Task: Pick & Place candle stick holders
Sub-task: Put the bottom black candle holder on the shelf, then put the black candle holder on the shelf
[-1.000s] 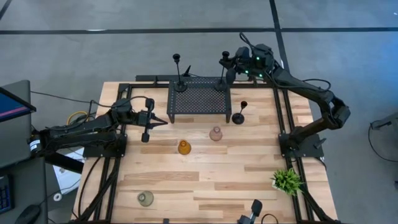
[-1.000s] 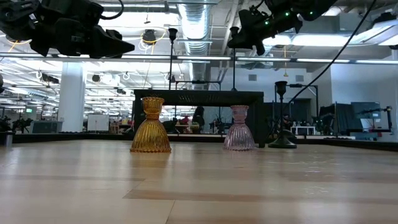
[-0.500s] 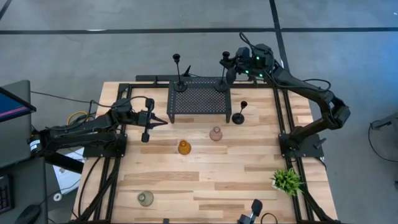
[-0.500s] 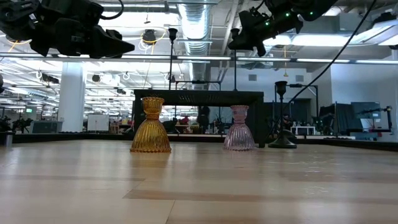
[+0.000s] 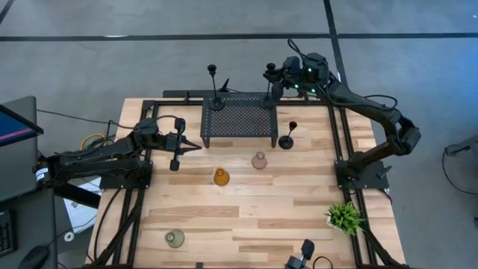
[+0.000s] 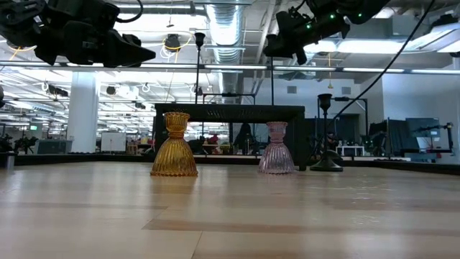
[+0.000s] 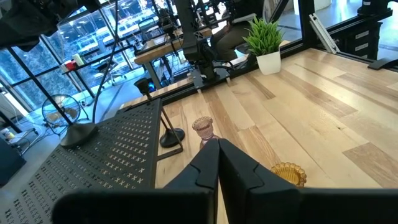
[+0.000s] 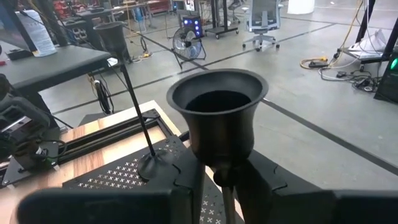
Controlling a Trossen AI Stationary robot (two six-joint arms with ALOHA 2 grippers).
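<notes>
Two slim black holders stand on the black perforated rack (image 5: 239, 119). One (image 5: 215, 90) stands free by its round base at the rack's far left. My right gripper (image 5: 273, 77) is opening around the other (image 5: 267, 93) at the far right. A third slim holder (image 5: 288, 136) stands on the table right of the rack. The pink (image 5: 259, 161), amber (image 5: 220, 177) and grey-green (image 5: 175, 237) holders stand on the table. My left gripper (image 5: 193, 144) is shut and empty, above the table left of the rack. My right gripper no longer pinches the slim holder's thin stem (image 8: 226, 190), which is just under its cup (image 8: 217, 112), between the two parted fingers. The fingers come about level from the table's far right and lie across the stem. The holder stands upright, its base (image 5: 267, 103) on the rack.
A small green potted plant (image 5: 344, 217) stands near the table's front right. Black frame rails (image 5: 340, 127) run along the table's left and right sides. Bare wood lies between the squat holders and the near edge.
</notes>
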